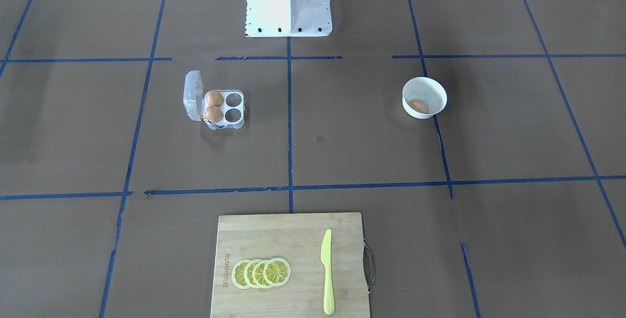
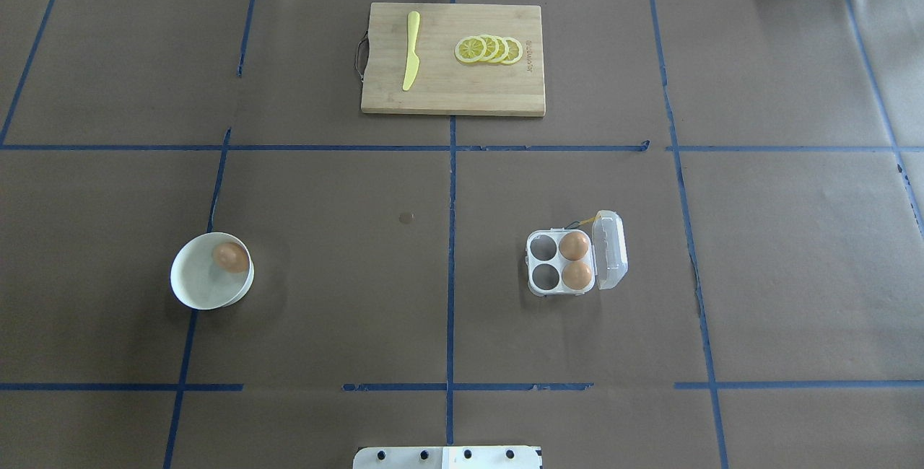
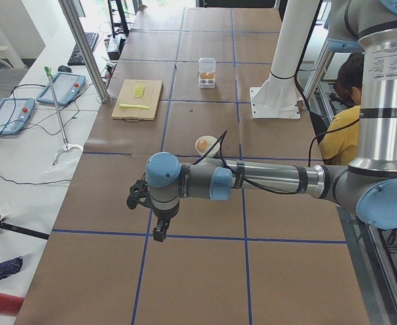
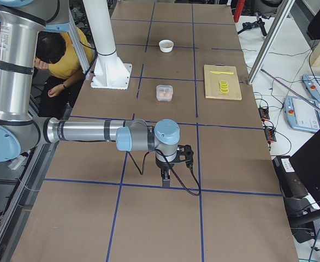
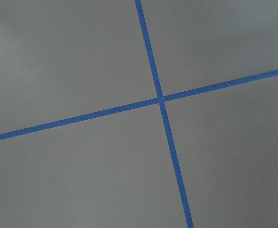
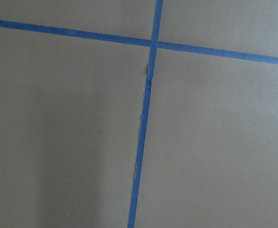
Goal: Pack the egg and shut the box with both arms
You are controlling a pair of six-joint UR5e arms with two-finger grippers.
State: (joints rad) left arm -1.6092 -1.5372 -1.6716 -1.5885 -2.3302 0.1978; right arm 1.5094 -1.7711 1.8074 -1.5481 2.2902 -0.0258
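Observation:
The egg lies in a round white bowl. The clear box stands open with its lid folded back; two brown eggs fill two cells and two cells are empty. My left gripper shows only in the exterior left view and hangs over bare table, far from the bowl; I cannot tell if it is open. My right gripper shows only in the exterior right view, far from the box; I cannot tell its state. Both wrist views show only brown paper and blue tape.
A wooden cutting board with lemon slices and a yellow knife lies at the table's far edge. The white pedestal stands at the robot side. A person in yellow sits behind the robot.

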